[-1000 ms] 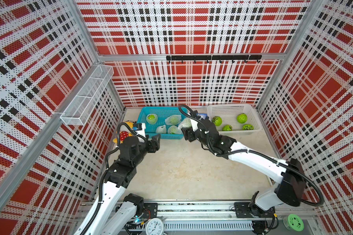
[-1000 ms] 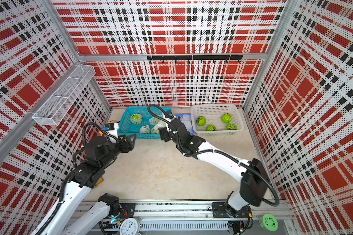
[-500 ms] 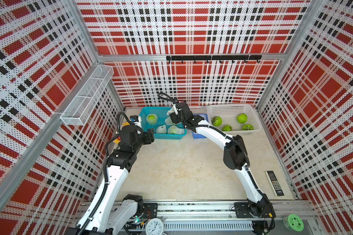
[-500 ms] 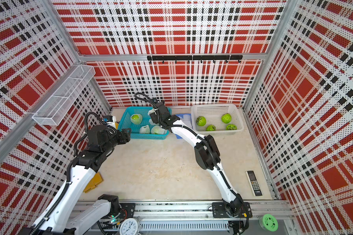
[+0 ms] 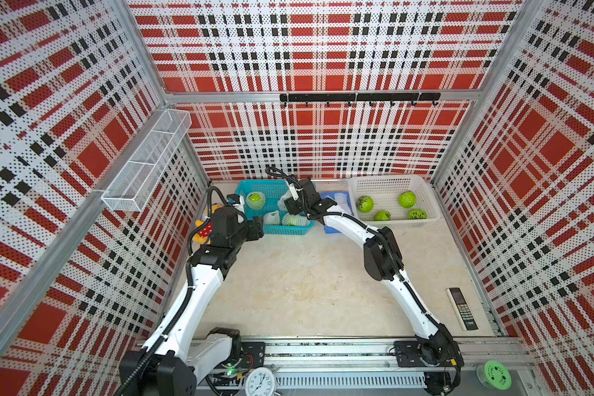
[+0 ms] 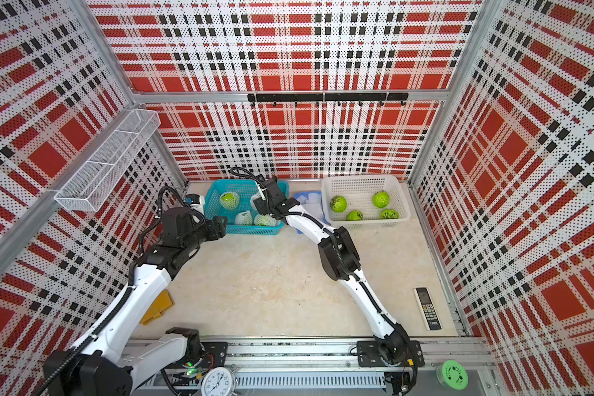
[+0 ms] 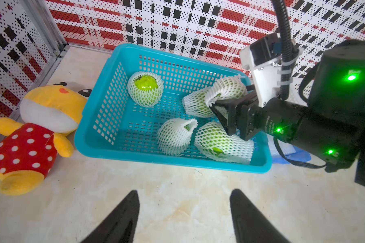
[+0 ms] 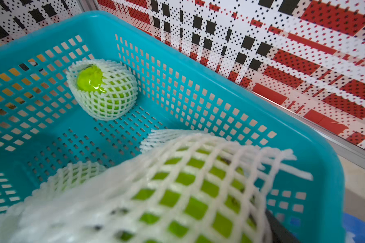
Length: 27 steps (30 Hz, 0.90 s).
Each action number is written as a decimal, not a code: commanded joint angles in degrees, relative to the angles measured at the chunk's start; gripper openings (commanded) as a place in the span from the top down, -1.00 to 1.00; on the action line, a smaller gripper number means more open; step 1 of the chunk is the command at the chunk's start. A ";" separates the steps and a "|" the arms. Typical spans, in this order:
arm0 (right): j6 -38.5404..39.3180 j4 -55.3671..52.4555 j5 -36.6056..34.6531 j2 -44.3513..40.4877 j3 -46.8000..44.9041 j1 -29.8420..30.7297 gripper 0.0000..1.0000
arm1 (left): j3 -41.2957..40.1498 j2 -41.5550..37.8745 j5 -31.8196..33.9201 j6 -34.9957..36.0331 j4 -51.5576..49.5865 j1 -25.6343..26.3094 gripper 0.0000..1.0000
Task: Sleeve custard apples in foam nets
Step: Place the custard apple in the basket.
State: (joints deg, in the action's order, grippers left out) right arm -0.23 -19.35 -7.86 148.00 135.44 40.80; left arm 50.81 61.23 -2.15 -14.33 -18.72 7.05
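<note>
The right pincer (image 7: 221,118) is clamped on a netted custard apple (image 7: 200,101) over the blue basket (image 7: 177,161), where four more sleeved ones (image 7: 145,88) lie. The left pincer (image 7: 183,212) hangs with jaws apart above the table (image 5: 306,281), just beside it.

Bright, even light from above left only soft shadows on the floor (image 5: 306,274) in both top views, whose walls (image 5: 66,137) bowed at the edges, while the right wrist view blurred the close netted custard apple (image 8: 188,189).
</note>
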 commanded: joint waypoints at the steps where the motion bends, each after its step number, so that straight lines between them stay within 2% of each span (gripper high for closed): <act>1: 0.24 3.07 0.79 0.91 -0.12 0.34 -0.45 | -0.87 0.03 -0.40 -0.67 2.08 -0.37 -0.41; 18: 1.46 5.73 -3.49 0.59 -6.12 1.57 -0.64 | -1.08 -0.50 0.00 -0.44 1.89 0.93 -0.41; 27: 4.01 7.29 -3.76 -4.07 -9.05 1.65 -1.00 | -0.29 -0.59 -0.04 -0.35 1.46 1.12 -0.41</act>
State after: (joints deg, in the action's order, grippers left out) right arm 1.58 -12.29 -10.63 147.65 127.28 42.68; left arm 50.39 61.23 -2.33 -14.31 -17.93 7.90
